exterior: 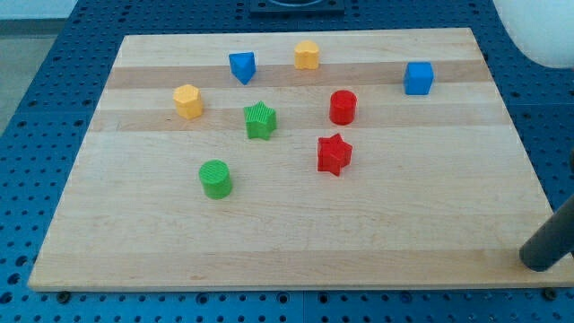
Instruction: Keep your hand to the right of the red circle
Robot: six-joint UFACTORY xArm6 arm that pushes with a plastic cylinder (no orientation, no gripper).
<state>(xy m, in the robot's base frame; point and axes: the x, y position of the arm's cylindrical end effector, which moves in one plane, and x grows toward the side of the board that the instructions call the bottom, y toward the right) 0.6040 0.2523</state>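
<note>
The red circle (343, 107) stands on the wooden board (296, 242), right of the middle and toward the view's top. My tip (539, 257) is at the board's bottom right corner, far to the right of and below the red circle, touching no block. The dark rod runs up and out of the view's right edge. A red star (334, 154) lies just below the red circle.
A blue cube (418, 78) is at the upper right. A yellow block (307, 55) and a blue block (242, 66) are near the top. A second yellow block (187, 100), a green star (260, 120) and a green circle (215, 178) are on the left.
</note>
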